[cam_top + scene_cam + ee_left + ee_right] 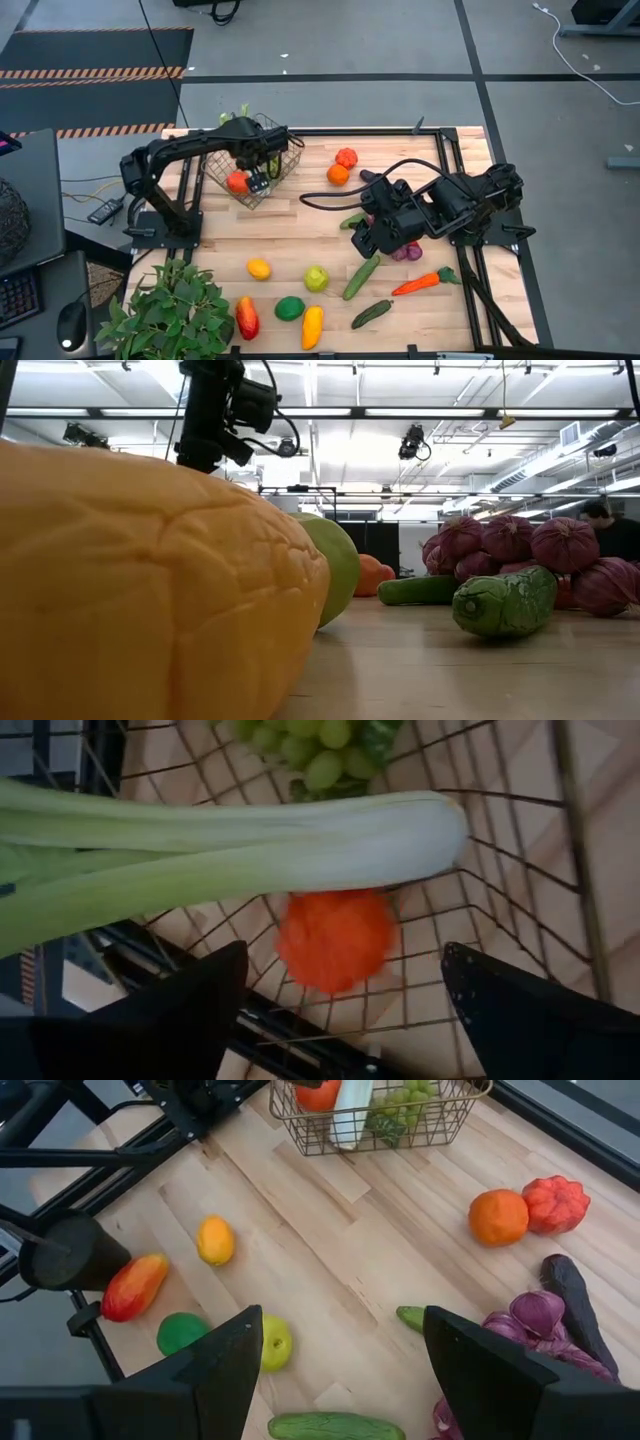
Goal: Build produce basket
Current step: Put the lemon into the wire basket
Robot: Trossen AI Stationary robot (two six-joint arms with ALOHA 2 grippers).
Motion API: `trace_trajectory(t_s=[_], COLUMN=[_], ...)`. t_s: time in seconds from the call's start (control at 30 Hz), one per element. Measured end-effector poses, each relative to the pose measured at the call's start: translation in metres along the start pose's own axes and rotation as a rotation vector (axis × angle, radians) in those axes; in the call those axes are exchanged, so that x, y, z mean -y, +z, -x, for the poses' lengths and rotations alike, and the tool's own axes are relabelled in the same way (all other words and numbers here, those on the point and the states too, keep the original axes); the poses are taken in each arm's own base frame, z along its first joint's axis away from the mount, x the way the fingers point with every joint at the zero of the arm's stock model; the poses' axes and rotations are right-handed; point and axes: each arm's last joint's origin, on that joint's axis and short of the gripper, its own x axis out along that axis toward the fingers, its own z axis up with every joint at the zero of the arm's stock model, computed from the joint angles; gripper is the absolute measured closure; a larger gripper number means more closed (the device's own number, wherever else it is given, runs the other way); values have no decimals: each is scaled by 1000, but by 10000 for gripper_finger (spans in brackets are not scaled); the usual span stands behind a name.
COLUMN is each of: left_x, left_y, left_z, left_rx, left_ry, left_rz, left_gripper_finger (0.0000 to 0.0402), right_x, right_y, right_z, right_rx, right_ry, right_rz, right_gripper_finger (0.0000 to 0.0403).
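The wire basket (pixel 275 182) stands at the table's far left. In it lie a pale green celery stalk (pixel 250 845), green grapes (pixel 300 740) and an orange-red piece (pixel 335 935), which rests on the mesh floor. My left gripper (pixel 345 958) is open and empty over the basket (pixel 258 170), above the orange-red piece. My right gripper (pixel 342 1315) is open and empty above the table's right middle (pixel 365 240), over a cucumber (pixel 335 1427). Red onions (pixel 540 1315) lie beside it.
Loose produce lies on the near half: lemon (pixel 259 268), lime (pixel 289 308), yellow piece (pixel 312 326), red-yellow piece (pixel 246 318), carrot (pixel 425 283), small cucumber (pixel 371 313). An orange (pixel 338 174) and a red piece (pixel 346 157) lie far centre. A leafy plant (pixel 170 310) stands near left.
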Motion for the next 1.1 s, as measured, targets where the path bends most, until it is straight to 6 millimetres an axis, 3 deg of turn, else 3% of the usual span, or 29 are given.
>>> trace_trajectory(t_s=[0.17,0.3,0.6,0.87,0.97,1.1], left_x=[19,45,135,199,217,228], left_y=[-12,-25,-67,-103,-112,-126], left_z=[15,33,60,77,74,52], left_rx=[12,54,69,334,423,391], left_ry=[-99,-257,-406,-325,-310,-276], left_rz=[-26,-78,-457,-734,-776,-805], left_gripper_finger=[48,47,47,47,47,47], right_x=[1,2,4,3,2,1], right_y=[2,4,6,5,3,1], right_z=[-1,-2,-4,-3,-2,-1], right_rx=[2,4,6,5,4,3], right_ry=[-6,-11,-18,-15,-11,-5], right_rz=[24,57,154,195,207,194], right_gripper_finger=[124,124,124,124,124,124])
